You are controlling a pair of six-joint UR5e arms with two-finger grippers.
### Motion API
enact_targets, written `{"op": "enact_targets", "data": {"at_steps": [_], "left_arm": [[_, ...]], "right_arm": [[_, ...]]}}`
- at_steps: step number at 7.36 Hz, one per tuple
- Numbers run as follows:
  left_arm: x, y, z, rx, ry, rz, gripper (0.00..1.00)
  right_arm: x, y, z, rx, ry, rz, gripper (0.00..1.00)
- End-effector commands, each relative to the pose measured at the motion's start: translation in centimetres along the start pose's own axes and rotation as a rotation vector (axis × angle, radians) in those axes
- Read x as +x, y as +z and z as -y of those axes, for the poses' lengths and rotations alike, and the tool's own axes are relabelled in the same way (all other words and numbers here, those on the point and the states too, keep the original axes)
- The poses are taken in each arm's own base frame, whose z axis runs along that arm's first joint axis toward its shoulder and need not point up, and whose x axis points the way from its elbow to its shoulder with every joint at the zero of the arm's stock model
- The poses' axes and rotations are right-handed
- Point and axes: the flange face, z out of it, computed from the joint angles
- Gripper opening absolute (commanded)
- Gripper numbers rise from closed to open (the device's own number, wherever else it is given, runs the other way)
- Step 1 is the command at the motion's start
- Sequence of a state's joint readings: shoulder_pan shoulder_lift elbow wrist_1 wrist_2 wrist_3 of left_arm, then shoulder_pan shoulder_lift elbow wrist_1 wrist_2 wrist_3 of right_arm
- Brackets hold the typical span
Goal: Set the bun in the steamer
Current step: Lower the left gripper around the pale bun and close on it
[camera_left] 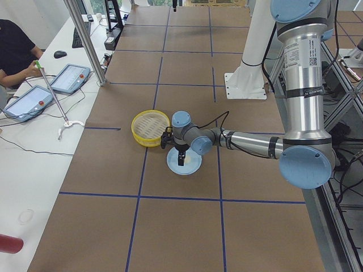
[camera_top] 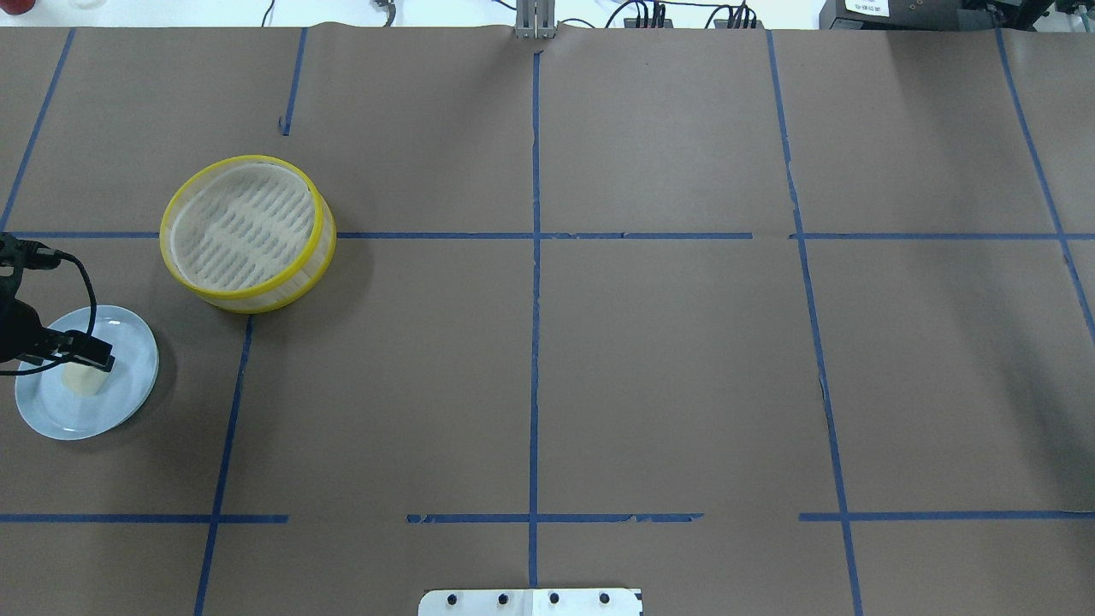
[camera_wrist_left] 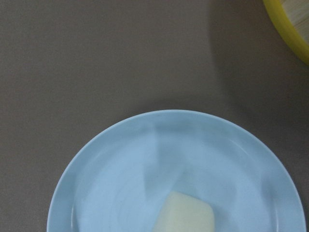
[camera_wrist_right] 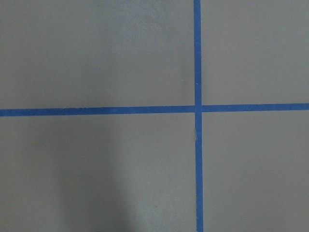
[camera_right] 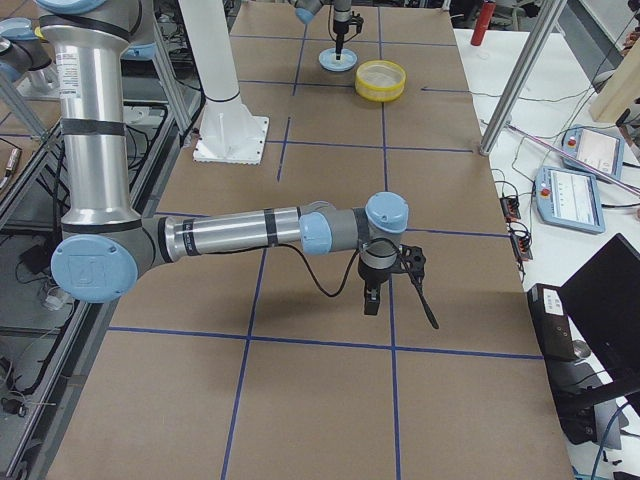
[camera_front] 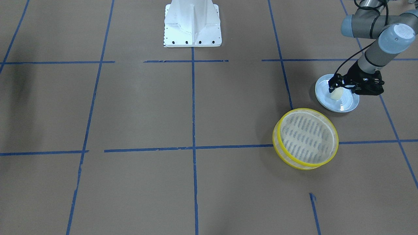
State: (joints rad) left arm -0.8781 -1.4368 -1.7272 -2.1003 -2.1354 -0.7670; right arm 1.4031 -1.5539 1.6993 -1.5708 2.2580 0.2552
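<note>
The cream-white bun (camera_front: 337, 94) lies on a pale blue plate (camera_front: 346, 105) at my far left; it also shows in the overhead view (camera_top: 85, 381) and the left wrist view (camera_wrist_left: 186, 215). My left gripper (camera_front: 337, 85) hovers just above the bun with its fingers apart, and it looks open and empty; it also shows in the overhead view (camera_top: 85, 355). The yellow-rimmed steamer (camera_front: 307, 137) stands empty beside the plate, farther from the robot (camera_top: 244, 227). My right gripper (camera_right: 370, 298) shows only in the right side view, high over bare table, open and empty.
The white robot base (camera_front: 192, 24) stands at the table's near middle. Blue tape lines cross the brown table. In the left side view a metal post (camera_left: 85, 39), tablets (camera_left: 71, 78) and a seated operator (camera_left: 14, 45) are beyond the far edge.
</note>
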Motion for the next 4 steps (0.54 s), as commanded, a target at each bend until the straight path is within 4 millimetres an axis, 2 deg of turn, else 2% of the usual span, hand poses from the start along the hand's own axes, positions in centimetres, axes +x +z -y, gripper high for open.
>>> {"op": "enact_targets", "data": {"at_steps": [1,4], "left_arm": [[0.19,0.34,-0.16,-0.004,0.006,-0.002,1.0],[0.85,1.0,-0.73,-0.023,0.02,-0.005,1.0]], "right_arm": [[0.01,-0.03,0.0,0.001,0.0,0.0,1.0],[0.01,-0.03,0.0,0.001,0.001,0.0,1.0]]}}
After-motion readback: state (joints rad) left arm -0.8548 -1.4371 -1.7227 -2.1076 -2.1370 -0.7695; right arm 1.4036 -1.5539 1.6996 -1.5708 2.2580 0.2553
